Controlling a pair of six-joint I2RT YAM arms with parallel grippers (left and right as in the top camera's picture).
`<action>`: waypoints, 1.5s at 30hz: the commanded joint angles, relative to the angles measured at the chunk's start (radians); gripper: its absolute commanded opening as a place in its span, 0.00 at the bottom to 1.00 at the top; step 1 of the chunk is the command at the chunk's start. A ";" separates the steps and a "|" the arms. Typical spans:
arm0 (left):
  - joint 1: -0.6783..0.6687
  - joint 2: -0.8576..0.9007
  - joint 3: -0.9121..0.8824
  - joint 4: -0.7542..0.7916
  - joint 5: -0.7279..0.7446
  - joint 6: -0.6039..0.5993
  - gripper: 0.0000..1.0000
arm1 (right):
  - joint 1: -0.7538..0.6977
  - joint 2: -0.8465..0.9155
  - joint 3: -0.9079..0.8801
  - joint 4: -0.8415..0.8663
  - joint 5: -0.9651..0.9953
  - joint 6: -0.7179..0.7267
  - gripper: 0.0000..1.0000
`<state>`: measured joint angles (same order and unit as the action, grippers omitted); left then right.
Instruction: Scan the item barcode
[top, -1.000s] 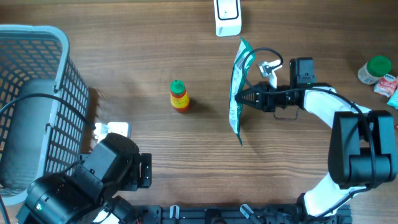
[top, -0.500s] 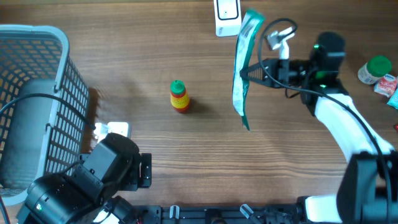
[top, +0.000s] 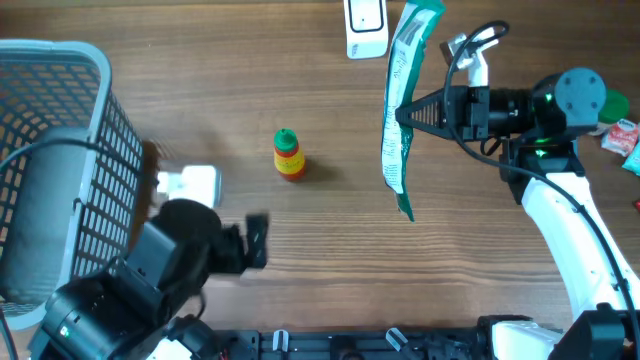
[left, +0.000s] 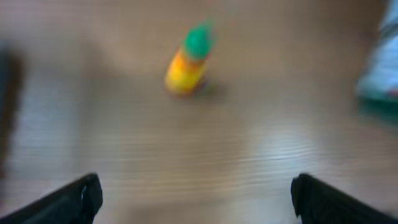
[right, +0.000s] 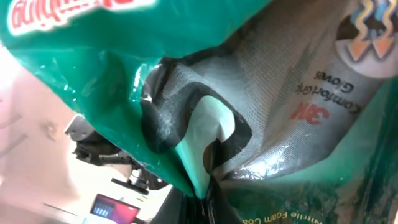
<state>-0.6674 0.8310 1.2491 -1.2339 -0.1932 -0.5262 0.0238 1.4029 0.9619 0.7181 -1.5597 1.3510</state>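
Glove packet pinched in right gripper, just right of scanner.

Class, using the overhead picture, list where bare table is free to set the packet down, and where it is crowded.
Free: the gap between the bottle and the held packet; the near strip between the left arm and right arm; the far strip from basket to scanner. Crowded: the left side around the basket, and the right edge's small items.

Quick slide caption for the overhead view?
Right end effector grips a green glove packet beside the white scanner; a small orange bottle stands nearby.
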 joint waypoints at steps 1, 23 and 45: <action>-0.003 0.027 -0.018 0.226 0.096 -0.006 1.00 | 0.007 -0.018 0.006 -0.002 -0.064 0.005 0.04; 0.266 0.626 -0.075 0.995 0.709 -0.500 1.00 | -0.130 -0.174 0.006 -0.061 -0.064 0.002 0.04; 0.324 0.710 -0.075 1.687 1.255 -0.415 1.00 | 0.017 -0.148 -0.001 0.534 -0.051 0.099 0.04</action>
<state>-0.3664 1.5410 1.1694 0.3080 1.0416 -0.9279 0.0044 1.2720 0.9543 1.1599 -1.5593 1.3499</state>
